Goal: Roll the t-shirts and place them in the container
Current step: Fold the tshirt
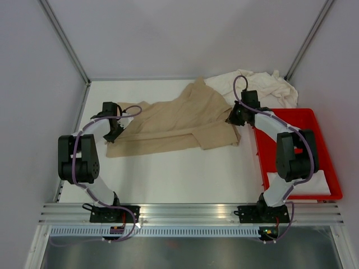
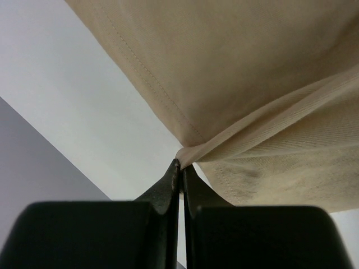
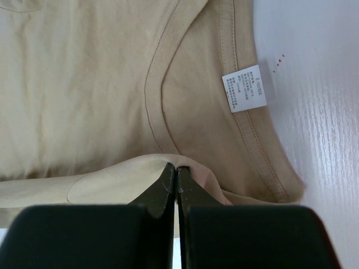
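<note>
On the left, the left gripper [image 1: 114,130] is pinching the edge of the tan t-shirt [image 1: 179,120] at its left end. Its jaws are pressed together with a gathered tuck of cloth caught right at the tips. The shirt itself is lying across the middle of the table [image 1: 168,174], stretching between the two arms. It is rumpled and partly doubled over on itself, and I am not seeing a rolled part anywhere along it. At its right end the right gripper [image 1: 231,117] is closing just as tightly on a fold of the same shirt. That grip is near the collar, where the small white neck label [image 3: 244,88] is facing up. Behind that arm, in the far right corner, the cream-white t-shirts [image 1: 258,87] are sitting in a loose heap, apart from either gripper. Further right, the red tray [image 1: 305,119] is holding something flat and white [image 1: 297,182] at its near end, though I cannot tell whether that is a finished shirt. So I am judging the work to be at an early stage. The tan shirt is only being held for straightening, its roll is not begun, and the heap is waiting after it.
</note>
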